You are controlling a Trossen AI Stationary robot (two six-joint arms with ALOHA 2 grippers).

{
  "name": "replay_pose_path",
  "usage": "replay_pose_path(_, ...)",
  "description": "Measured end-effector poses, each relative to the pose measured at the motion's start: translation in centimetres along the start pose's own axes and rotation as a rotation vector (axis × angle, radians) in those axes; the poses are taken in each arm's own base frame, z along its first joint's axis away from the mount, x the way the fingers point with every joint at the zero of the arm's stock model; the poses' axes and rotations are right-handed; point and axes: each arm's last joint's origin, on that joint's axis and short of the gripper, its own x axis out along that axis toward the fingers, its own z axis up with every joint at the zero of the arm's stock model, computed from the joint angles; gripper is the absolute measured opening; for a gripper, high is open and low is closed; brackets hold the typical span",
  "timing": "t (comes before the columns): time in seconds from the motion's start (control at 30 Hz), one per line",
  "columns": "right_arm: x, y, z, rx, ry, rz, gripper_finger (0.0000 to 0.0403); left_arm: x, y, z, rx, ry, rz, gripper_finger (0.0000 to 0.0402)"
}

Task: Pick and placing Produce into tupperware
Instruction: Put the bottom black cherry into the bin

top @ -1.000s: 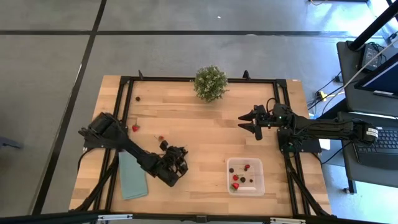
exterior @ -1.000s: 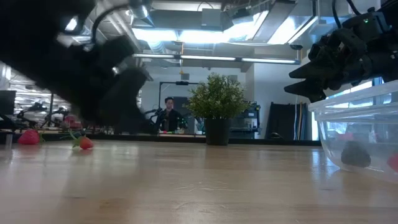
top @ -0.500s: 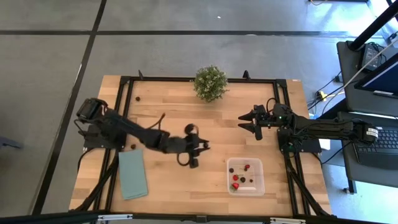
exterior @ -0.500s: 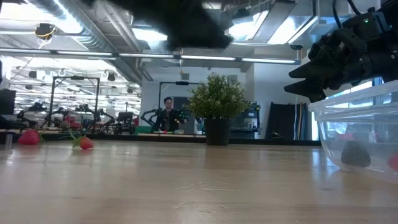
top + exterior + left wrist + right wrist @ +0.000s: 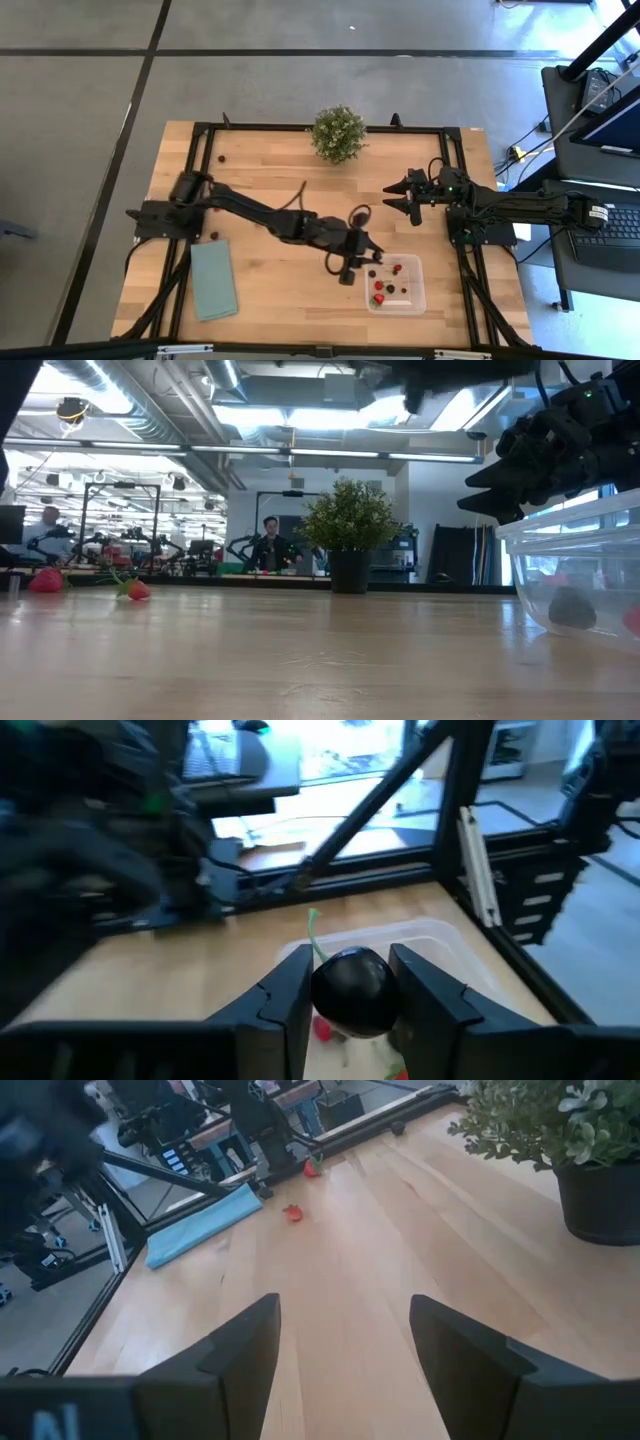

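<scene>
My left gripper [image 5: 354, 263] hangs over the left rim of the tupperware [image 5: 395, 283], shut on a dark purple-black berry [image 5: 352, 988]. The clear, lidless tupperware [image 5: 440, 935] stands on the table's near right part and holds several red and dark pieces [image 5: 384, 287]. Loose produce lies on the left part of the table: two red pieces [image 5: 293, 1211] [image 5: 311, 1168] and a dark berry [image 5: 221, 157] near the far left corner. My right gripper [image 5: 396, 197] waits open above the table's right side, beyond the tupperware. My left gripper pinches the round dark berry between its two fingers [image 5: 288, 1000], one on each side of it. A thin green stem [image 5: 313, 925] sticks out of the berry past the fingers. The berry is lifted clear, above the tupperware's left edge.
A bushy potted plant [image 5: 338, 133] stands at the middle of the far edge. A flat teal cloth [image 5: 214, 280] lies near the near left corner. A black frame [image 5: 330, 128] runs round the tabletop. People [image 5: 270, 543] show in the room beyond.
My left gripper has risen from the table beside the teal cloth and swung toward the table's right edge, reaching the tupperware's left rim. The arm has stretched out across the table. My right arm has kept still.
</scene>
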Motion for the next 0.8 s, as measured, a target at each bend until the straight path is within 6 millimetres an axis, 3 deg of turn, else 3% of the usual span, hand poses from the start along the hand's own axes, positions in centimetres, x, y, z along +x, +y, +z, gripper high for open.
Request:
replay_pose_path(0.27,0.0,-0.1,-0.2,0.008,0.022,-0.008,0.0226,4.4,-0.3,-3.2,-0.060,0.059,-0.088,0.0109)
replay_pose_path(0.6,0.0,-0.2,-0.6,0.031,0.064,-0.022,0.0226,6.6,-2.3,-8.0,-0.095,0.179,-0.129,0.0105)
replay_pose_path(0.8,0.0,-0.2,-0.6,0.052,0.064,-0.023,0.0226,6.7,-2.0,-8.3,-0.110,0.186,-0.123,0.0124)
